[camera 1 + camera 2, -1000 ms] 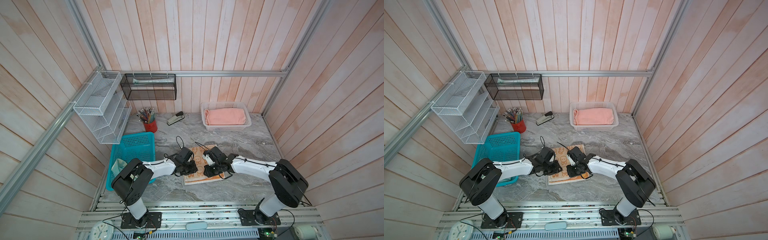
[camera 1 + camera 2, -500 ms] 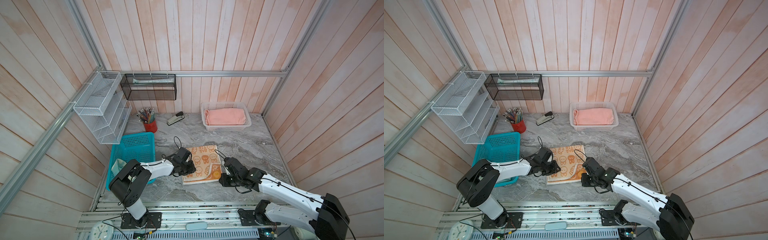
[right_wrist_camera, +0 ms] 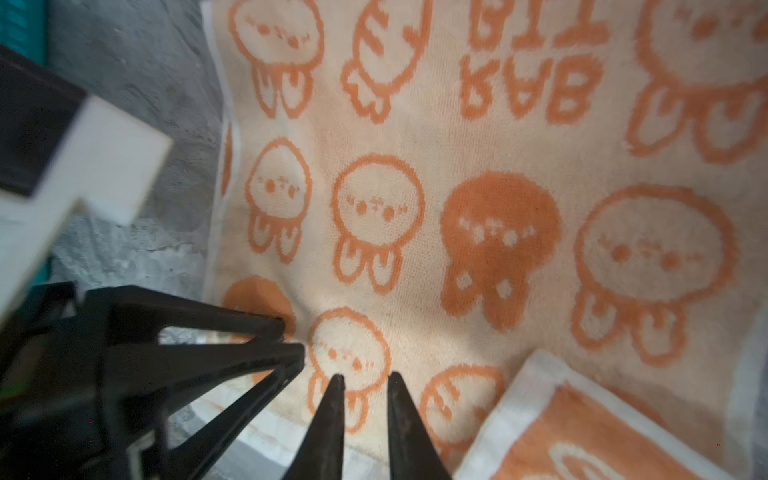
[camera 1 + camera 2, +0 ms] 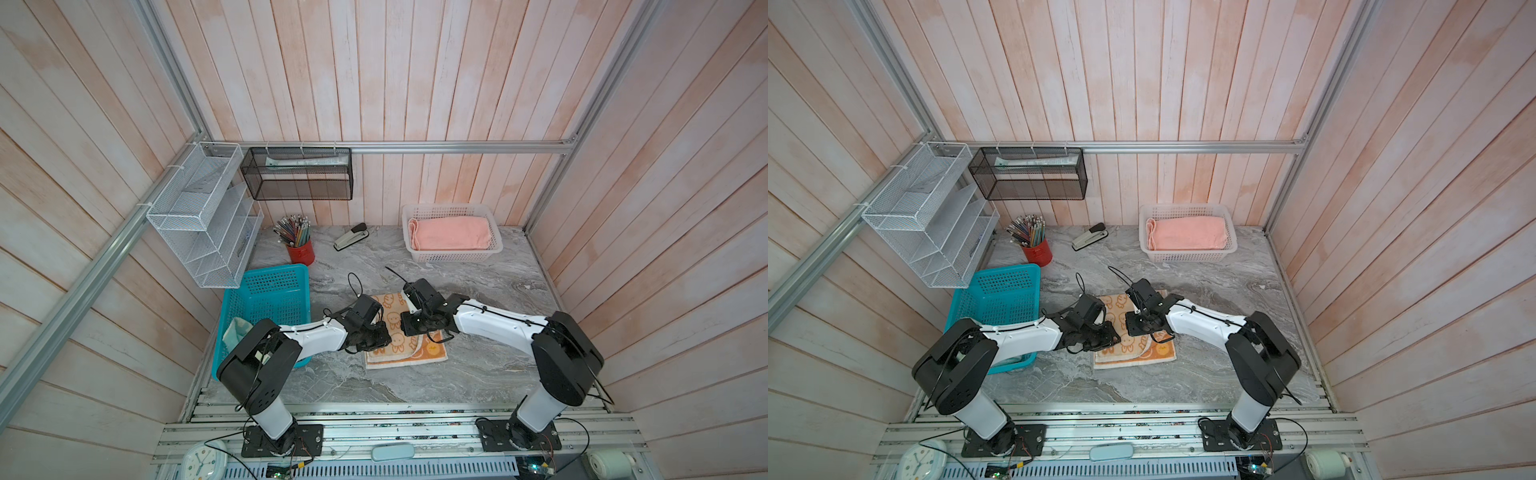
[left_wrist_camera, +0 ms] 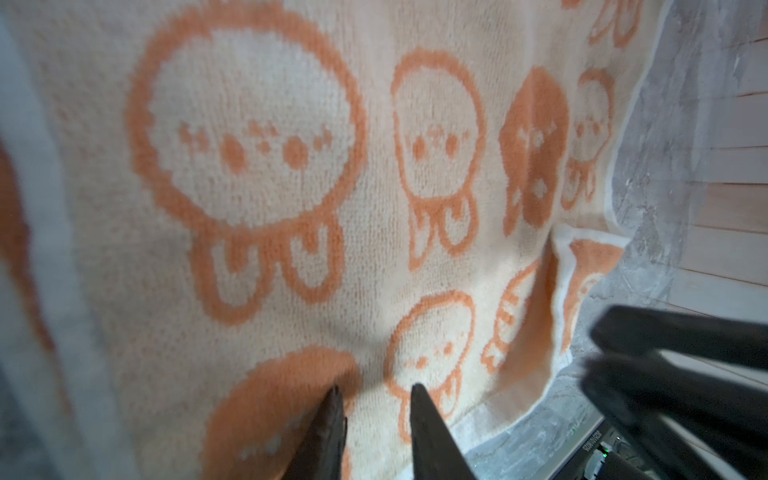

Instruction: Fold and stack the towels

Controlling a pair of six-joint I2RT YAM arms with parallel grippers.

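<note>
The orange-and-cream bunny towel lies flat on the marble table, in front of the middle. One near corner is turned over and shows its orange back. Both grippers hang low over it, tip to tip. My left gripper has a narrow gap with nothing in it. My right gripper stands the same way, narrowly open above the cloth. A salmon-pink towel lies folded in the white basket. A pale yellow and teal towel sits crumpled in the blue basket.
The white basket stands at the back right and the blue basket at the left. A red pencil cup and a stapler stand at the back. A wire shelf and a black mesh box hang on the walls.
Half a second ago the right arm stretched low past the towel's near right corner. It is now back over the towel's middle, facing the left gripper. The left arm has hardly moved.
</note>
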